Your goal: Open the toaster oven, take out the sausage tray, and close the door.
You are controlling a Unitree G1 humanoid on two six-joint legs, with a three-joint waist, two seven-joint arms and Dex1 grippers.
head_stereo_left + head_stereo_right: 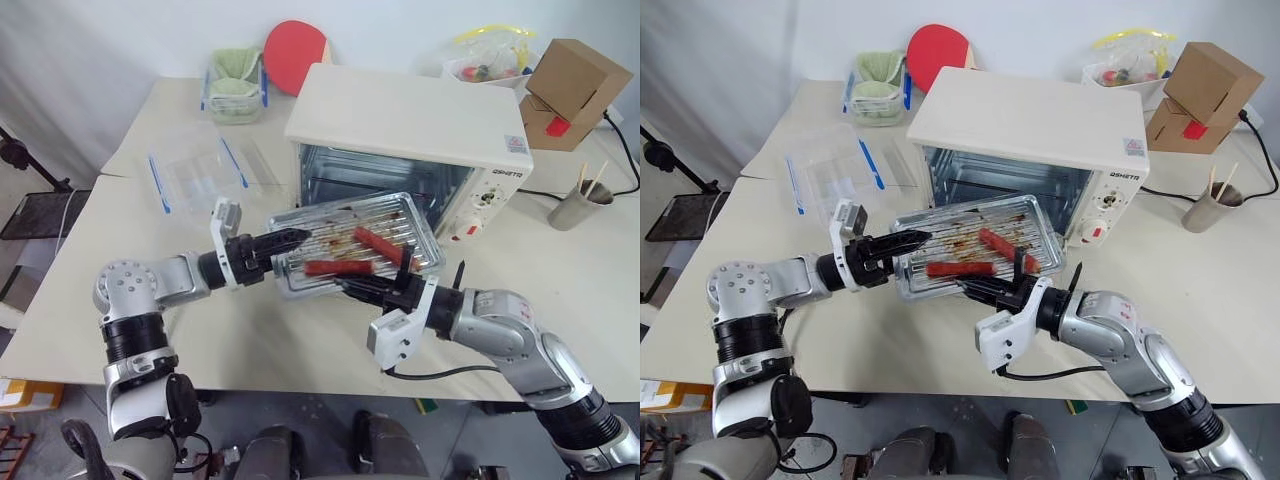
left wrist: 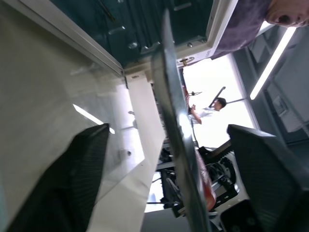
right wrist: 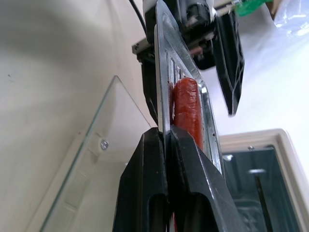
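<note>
Door [image 3: 82, 164] down, sausage tray [image 1: 352, 243] out of the toaster oven [image 1: 400, 130], pinched by your right gripper [image 1: 352, 287], left gripper [image 1: 295, 238] spread at its edge; set down, then close.

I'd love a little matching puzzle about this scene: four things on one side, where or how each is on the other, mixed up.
Things:
1. sausage tray
2. door
3. cardboard box
4. right gripper

States:
A. folded down open
B. on the table beside the toaster oven
C. held up in front of the oven opening
D. shut on the tray's near edge

Pairs: 1-C, 2-A, 3-B, 4-D
</note>
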